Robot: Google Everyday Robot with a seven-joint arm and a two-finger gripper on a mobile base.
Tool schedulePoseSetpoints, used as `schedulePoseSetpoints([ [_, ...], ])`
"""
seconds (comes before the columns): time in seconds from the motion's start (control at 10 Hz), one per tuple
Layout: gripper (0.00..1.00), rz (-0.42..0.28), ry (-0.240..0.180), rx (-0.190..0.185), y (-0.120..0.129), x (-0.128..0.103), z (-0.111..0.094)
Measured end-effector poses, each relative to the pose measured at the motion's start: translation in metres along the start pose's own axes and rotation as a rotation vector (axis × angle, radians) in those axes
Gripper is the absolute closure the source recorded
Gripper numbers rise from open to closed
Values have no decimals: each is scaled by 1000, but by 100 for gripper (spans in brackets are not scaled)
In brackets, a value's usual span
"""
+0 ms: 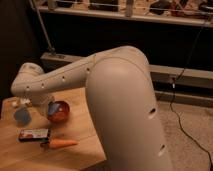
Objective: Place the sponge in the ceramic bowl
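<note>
As the arm (70,75) stretched over the desk (82,137), the end effector (49,104), clamped on the sponge (53,108), hung at the ceramic bowl's (63,113) left rim.

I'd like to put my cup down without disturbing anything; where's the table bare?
Bare table lies right of the orange-red bowl, up to the robot's arm, and at the near-left corner in front of the dark packet and carrot. Crowded: the left end, where the gripper hangs beside a blue object.

Closed jaws hang just left of the ceramic bowl (62,113).
</note>
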Motion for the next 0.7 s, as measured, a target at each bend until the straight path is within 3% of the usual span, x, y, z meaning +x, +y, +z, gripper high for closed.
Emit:
schedulePoseSetpoints([
  [0.7, 100, -3, 78, -43, -10, 13, 42],
])
